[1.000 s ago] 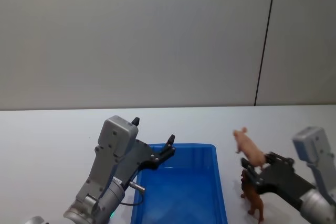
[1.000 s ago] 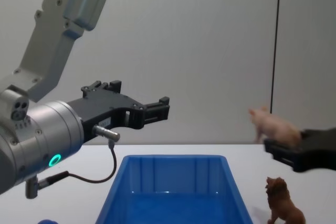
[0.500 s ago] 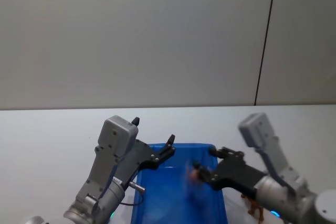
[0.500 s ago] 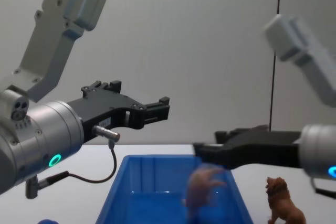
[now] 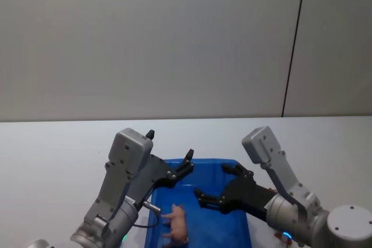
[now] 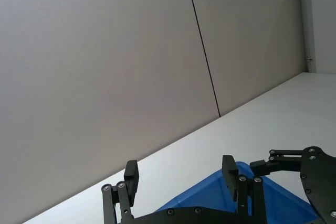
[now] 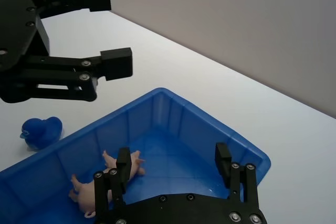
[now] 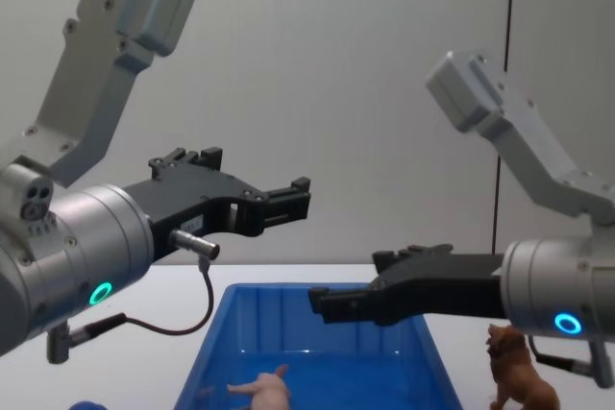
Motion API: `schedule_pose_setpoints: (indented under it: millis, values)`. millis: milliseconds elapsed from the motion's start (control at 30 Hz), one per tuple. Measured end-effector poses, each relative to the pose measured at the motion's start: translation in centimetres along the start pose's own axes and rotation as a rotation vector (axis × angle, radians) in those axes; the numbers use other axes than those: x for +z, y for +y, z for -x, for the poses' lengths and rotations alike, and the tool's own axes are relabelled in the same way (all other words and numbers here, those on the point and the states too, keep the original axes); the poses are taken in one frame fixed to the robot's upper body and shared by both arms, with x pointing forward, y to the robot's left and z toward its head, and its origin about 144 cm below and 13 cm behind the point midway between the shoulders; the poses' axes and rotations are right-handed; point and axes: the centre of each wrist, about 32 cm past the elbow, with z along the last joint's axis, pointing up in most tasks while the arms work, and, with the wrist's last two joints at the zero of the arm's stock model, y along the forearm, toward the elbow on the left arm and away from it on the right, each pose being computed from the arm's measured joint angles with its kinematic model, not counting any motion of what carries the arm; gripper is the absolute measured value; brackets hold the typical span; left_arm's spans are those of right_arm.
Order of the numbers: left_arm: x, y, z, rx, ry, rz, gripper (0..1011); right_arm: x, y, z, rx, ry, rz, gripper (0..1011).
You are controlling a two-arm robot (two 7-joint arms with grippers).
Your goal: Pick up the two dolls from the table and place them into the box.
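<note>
Your right gripper (image 5: 210, 181) hangs spread over the box (image 5: 230, 162), pig (image 5: 177, 222) inside at that gripper's seven o'clock; left gripper (image 5: 170, 144) spread too.

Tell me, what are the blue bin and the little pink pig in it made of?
The bin looks like moulded plastic: uniform bright blue, ribbed sloped walls, a faint sheen inside. The pig seems hard plastic or rubber, I cannot tell which: smooth pale pink, legs moulded in one piece.
</note>
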Motion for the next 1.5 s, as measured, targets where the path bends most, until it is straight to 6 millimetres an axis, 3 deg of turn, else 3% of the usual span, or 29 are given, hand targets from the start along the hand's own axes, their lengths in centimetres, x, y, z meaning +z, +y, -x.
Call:
schedule_pose_setpoints:
  millis: [67,900,1500]
  values:
    - [0.0,0.0,0.0,0.000,0.000,0.000,1002,-0.2,-0.2,0.0,-0.013,0.002,-0.005,1001]
    - [0.0,0.0,0.0,0.000,0.000,0.000,1001,-3.7,-7.5,-0.8,-0.256,0.101,0.012,1001]
    - [0.0,0.0,0.0,0.000,0.000,0.000,1001,-6.3,-8.1,-0.2,-0.255,0.175,0.132,1001]
